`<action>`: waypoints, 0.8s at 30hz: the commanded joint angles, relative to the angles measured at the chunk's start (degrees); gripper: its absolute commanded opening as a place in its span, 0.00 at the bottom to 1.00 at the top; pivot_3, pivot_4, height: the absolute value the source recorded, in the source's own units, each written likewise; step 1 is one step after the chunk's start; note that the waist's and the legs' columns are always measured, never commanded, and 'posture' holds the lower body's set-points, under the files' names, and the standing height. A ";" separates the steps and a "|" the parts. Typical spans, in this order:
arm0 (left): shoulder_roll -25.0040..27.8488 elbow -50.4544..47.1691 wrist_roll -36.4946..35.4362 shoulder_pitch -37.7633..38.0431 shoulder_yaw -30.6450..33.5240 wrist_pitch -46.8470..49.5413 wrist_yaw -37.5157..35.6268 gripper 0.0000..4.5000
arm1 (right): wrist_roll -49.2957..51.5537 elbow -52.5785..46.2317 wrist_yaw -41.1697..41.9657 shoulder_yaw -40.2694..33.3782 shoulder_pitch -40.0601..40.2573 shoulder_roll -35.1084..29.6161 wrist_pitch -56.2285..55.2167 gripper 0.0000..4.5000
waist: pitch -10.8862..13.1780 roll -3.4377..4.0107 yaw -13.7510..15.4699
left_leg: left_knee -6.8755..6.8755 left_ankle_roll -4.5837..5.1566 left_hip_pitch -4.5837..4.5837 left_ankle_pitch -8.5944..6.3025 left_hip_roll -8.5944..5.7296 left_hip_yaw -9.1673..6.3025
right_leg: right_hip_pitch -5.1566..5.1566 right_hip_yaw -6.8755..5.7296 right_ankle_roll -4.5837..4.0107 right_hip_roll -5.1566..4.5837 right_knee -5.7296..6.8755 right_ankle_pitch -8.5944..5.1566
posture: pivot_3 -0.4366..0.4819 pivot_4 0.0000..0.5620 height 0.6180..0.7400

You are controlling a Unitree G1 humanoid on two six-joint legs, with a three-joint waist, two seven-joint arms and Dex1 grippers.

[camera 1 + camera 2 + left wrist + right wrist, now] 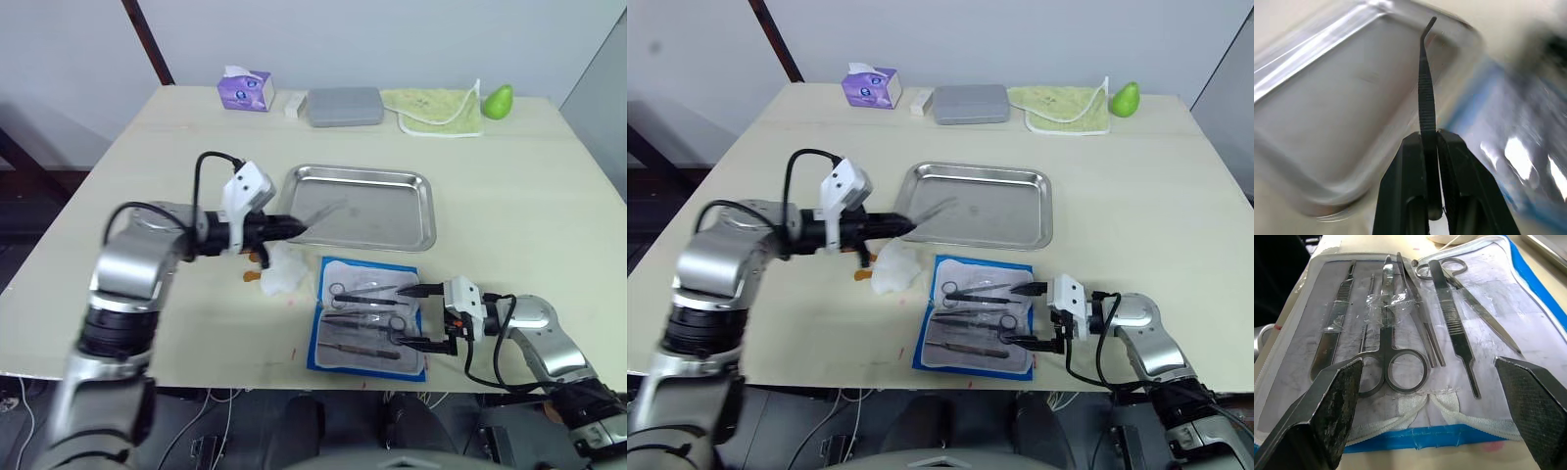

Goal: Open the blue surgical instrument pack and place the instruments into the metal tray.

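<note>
Stainless steel identifies the metal tray (411, 211), which you see at mid-table with its floor bare. Just in front of it lies the blue surgical instrument pack (366, 315), opened flat with its pale lining up. Your right gripper (423, 315) sits at the pack's right edge, fingers spread wide and holding nothing. Your left gripper (297, 227) is clamped on a curved-tip forceps (1425, 93) held over the tray's left end. Remaining instruments (1400, 323) lie side by side in the pack
</note>
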 commanded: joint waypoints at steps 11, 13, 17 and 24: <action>-18.62 10.11 10.12 -12.89 1.64 9.93 35.36 0.02 | -2.17 2.80 0.39 0.80 1.30 -1.48 2.69 1.00 | 0.05 -0.01 0.14 | 0.00 -0.03 -0.06 0.01 -0.04 -0.11 | -0.01 -0.09 -0.01 -0.07 -0.01 0.01 | 0.48 0.27 1.00; -20.43 14.11 11.44 -14.71 1.49 8.34 38.73 0.02 | -2.12 2.82 0.33 0.59 1.23 -1.50 2.86 1.00 | 0.05 -0.01 0.07 | 0.01 -0.03 -0.06 0.01 -0.08 -0.10 | 0.00 -0.08 0.00 -0.09 -0.01 0.02 | 0.48 0.27 1.00; -23.57 19.44 12.41 -16.62 2.03 7.08 43.29 0.02 | -2.03 2.35 0.02 0.43 1.60 -1.51 3.20 1.00 | 0.06 0.00 -0.06 | -0.01 -0.04 -0.06 0.01 -0.08 -0.09 | -0.01 -0.07 0.00 -0.09 -0.02 0.02 | 0.48 0.27 1.00; -24.16 19.34 12.14 -15.12 2.01 9.03 45.29 0.02 | -1.96 1.32 -0.24 0.36 2.22 -1.64 3.81 1.00 | 0.06 0.00 -0.05 | -0.01 -0.07 -0.07 0.02 -0.07 -0.11 | -0.02 -0.08 0.00 -0.11 -0.02 0.02 | 0.48 0.27 1.00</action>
